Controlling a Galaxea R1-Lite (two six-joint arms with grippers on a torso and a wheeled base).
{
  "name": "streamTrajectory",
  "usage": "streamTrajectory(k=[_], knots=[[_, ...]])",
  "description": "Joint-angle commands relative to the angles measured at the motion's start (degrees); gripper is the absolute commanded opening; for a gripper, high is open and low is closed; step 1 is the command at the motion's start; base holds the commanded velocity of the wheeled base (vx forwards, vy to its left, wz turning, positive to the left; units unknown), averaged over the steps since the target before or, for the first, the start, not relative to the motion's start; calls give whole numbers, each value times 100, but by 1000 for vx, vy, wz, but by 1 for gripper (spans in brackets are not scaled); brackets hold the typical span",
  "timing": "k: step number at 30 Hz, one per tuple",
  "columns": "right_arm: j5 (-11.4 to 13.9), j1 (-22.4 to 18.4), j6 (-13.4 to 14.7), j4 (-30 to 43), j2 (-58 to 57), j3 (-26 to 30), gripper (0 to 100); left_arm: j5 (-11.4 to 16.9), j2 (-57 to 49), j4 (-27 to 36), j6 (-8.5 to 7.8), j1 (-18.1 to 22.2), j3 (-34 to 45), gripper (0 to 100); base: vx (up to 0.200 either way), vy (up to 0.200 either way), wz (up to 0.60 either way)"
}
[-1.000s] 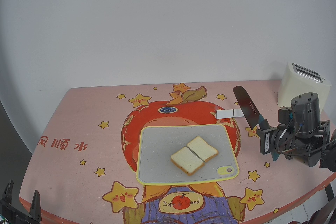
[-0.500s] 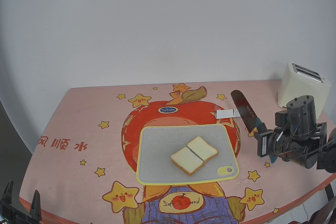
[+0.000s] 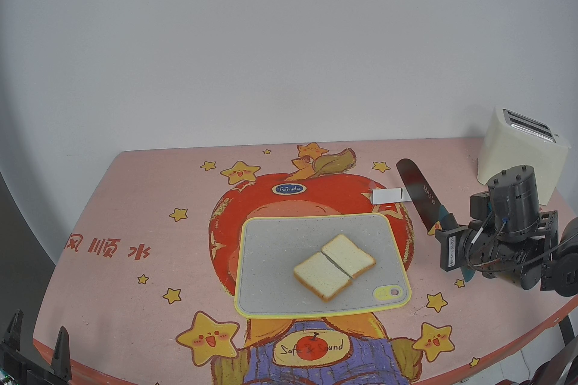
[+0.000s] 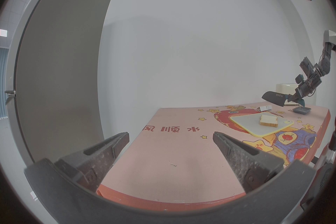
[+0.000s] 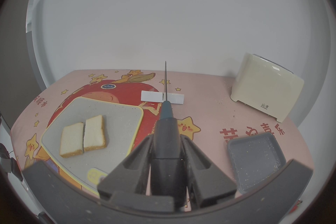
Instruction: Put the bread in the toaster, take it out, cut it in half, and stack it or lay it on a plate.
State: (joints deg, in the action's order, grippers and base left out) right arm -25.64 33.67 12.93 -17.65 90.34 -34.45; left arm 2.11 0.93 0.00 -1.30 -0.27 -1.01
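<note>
Right claw (image 5: 167, 144) clamped on knife (image 3: 421, 190), halved bread (image 3: 334, 266) well to its left, left claw (image 4: 170, 137) agape, empty

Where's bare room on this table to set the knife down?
Widest bare patch: the left part of the table, between the cutting board and the left edge. The right side is crowded: toaster, grey plate, white strip, right gripper holding the knife.

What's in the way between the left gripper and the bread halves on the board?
Nothing visible. Only bare tabletop lies between the open left gripper and the bread halves on the cutting board.
</note>
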Motion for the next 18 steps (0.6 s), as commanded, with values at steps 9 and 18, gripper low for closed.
streamTrajectory(k=[9,18], knots=[[-3,-1,-10,-1,-17,-18,0,0,4,0,-1,0,92,100,0,0,0],[-3,17,-1,-1,1,-9,0,0,4,0,-1,0,92,100,0,0,0]])
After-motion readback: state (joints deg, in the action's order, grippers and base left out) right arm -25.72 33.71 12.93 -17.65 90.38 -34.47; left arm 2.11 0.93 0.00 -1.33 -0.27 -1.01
